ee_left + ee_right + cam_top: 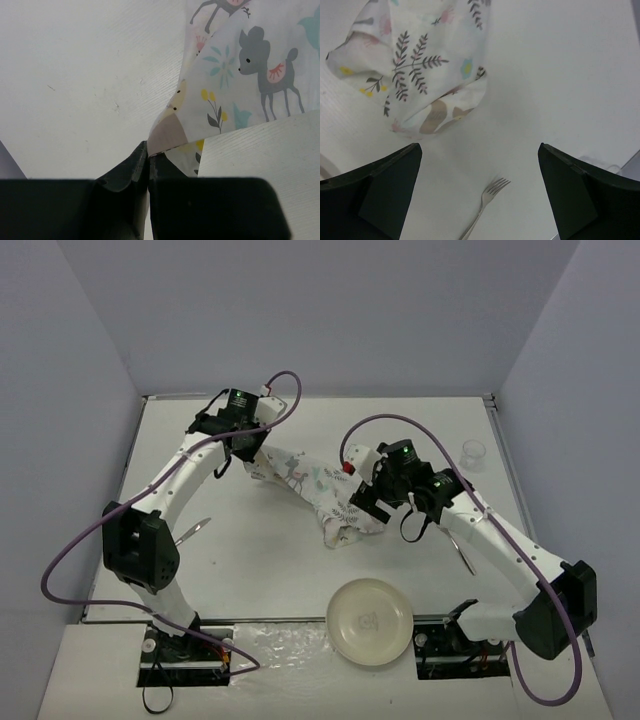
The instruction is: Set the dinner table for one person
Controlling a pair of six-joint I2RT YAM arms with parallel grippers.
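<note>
Left hand [148,161] clamped on a placemat [250,75] corner, which we see from its wrist and overhead, right hand [479,150] spread wide over the tabletop [560,75] beside the placemat's crumpled end, fork [490,194] nearby, overhead alone shows plate [368,622], cup [474,453]

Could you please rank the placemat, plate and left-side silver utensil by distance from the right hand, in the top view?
1. Placemat, just beside the right hand.
2. Plate, at the near edge.
3. Silver utensil, far left.

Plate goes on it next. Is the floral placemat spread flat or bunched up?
Bunched up: the placemat lies crumpled, folded over itself, one corner pinched by the left gripper.
</note>
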